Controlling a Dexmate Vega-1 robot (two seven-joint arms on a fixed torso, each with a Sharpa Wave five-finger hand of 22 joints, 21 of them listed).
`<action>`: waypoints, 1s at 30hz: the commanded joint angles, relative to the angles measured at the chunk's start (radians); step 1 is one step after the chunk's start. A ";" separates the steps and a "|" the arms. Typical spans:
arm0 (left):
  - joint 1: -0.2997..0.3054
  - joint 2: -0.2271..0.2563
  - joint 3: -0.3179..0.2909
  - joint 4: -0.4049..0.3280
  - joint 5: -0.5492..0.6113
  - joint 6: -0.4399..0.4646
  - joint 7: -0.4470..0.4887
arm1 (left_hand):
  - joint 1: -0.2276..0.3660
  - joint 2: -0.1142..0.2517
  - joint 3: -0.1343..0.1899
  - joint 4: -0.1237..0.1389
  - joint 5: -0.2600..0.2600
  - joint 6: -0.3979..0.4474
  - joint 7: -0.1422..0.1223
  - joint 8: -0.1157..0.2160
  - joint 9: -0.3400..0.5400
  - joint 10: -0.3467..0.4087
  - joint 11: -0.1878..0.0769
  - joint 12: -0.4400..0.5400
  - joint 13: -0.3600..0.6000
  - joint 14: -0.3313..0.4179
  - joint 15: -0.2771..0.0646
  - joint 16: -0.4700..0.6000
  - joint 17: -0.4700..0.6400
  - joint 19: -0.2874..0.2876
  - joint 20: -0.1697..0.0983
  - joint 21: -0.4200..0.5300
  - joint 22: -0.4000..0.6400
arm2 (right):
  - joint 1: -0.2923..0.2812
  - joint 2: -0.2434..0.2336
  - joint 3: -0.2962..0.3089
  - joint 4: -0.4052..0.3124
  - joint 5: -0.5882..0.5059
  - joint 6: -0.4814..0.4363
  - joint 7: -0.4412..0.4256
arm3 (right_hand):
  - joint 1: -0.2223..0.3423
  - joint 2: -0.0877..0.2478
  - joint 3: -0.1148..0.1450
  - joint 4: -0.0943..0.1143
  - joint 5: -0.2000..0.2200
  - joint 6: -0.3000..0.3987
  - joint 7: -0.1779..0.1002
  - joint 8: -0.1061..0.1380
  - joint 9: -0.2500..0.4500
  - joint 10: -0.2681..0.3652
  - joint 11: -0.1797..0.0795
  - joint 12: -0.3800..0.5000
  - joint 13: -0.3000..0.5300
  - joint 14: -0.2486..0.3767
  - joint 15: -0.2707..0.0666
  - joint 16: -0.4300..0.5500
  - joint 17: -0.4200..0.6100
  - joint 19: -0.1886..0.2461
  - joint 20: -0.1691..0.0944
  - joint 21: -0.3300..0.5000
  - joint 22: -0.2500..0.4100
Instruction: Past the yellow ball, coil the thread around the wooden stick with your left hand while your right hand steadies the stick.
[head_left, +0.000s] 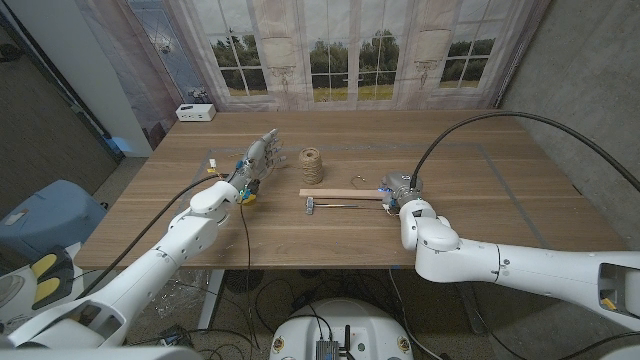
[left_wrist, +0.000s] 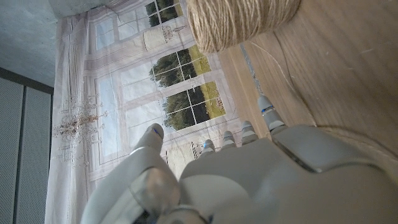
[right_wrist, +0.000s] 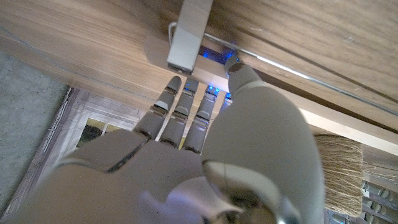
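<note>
Thread spool (head_left: 313, 165) stands upright on the table (head_left: 480, 215), just beyond the wooden stick (head_left: 340, 193), which lies flat and runs across the table in front of it. A loose strand leaves the spool across the wood in the left wrist view; where it ends cannot be made out. No yellow ball can be told for certain in these frames. A thin metal tool (head_left: 340, 206) with a small block head lies just in front of the stick, nearly parallel to it.

Right hand (head_left: 400, 190) sits at the stick's right end, fingers (right_wrist: 186, 109) reaching down beside the tool's right end; whether they grip the stick cannot be told. Left hand (head_left: 250, 165) hovers left of the spool, fingers spread and holding nothing.

For the step in hand, judged from here: the left hand first needs the free strand pinched, while the right hand pins 1 end of the stick firmly so it neither rolls nor swings. Even, light tension should keep the spool from tipping.

Table is pale wood with a faint taped outline. A small white box (head_left: 195, 112) sits at its far left edge, before a curtain (head_left: 360, 50) printed with windows and trees
</note>
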 joint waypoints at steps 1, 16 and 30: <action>0.004 0.133 0.054 -0.210 0.228 0.157 0.195 | 0.058 -0.030 0.010 -0.060 -0.007 0.034 0.013 0.018 0.006 0.045 -0.006 0.018 0.007 0.081 -0.023 0.024 0.007 0.020 0.001 -0.010 0.005 | -0.154 -0.022 0.139 0.014 -0.091 0.140 -0.114 | 0.041 0.028 -0.002 0.003 0.000 0.163 -0.001 0.006 0.016 0.167 -0.023 0.114 0.131 -0.001 -0.181 -0.018 -0.004 0.004 -0.011 0.009 0.004; -0.070 0.217 0.192 -0.472 0.665 0.527 0.353 | 0.186 -0.121 -0.005 -0.097 0.001 0.189 -0.024 0.037 0.011 0.204 -0.025 0.064 0.018 0.287 -0.099 0.071 0.014 0.250 -0.010 0.013 0.009 | -0.321 0.002 0.308 0.011 -0.177 0.168 -0.199 | 0.051 0.031 -0.006 0.007 0.003 0.169 0.000 0.004 0.022 0.163 -0.021 0.136 0.152 -0.002 -0.183 -0.038 -0.003 0.025 -0.012 0.021 0.005; -0.097 0.208 0.221 -0.513 0.752 0.599 0.297 | 0.168 -0.142 -0.025 -0.081 0.003 0.195 -0.015 0.031 0.011 0.208 -0.030 0.061 0.019 0.281 -0.092 0.065 0.018 0.246 -0.005 0.001 0.008 | -0.488 0.010 0.483 -0.036 -0.204 0.128 -0.328 | 0.057 0.032 -0.012 0.010 0.006 0.174 0.001 0.001 0.024 0.159 -0.022 0.153 0.168 0.005 -0.183 -0.049 0.002 0.040 -0.017 0.032 0.007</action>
